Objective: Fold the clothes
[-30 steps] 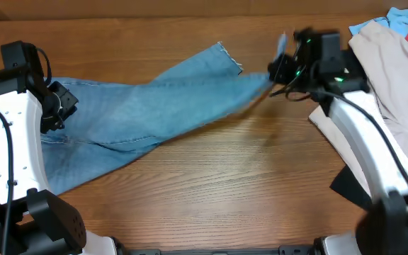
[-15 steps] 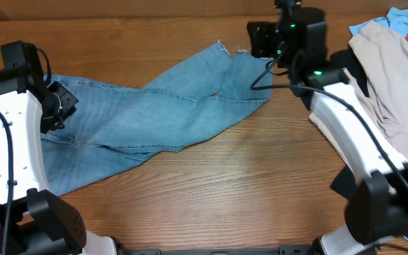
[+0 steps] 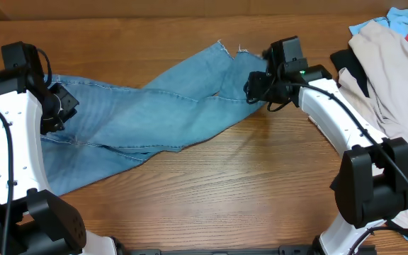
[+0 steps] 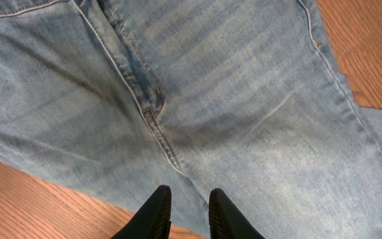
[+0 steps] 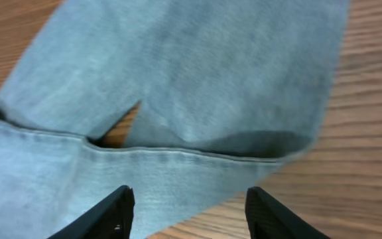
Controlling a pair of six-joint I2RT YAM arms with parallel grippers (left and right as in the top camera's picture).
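Creased pale-blue denim jeans

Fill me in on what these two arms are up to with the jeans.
Two robot arms are folding a pair of light blue jeans on the wooden table. The right gripper hovers open where the legs overlap, holding nothing. The left gripper sits near the crotch seam with its fingers close together; whether it pinches the denim is unclear. The jeans lie rumpled, not yet neatly folded. A beige garment lies at the right.
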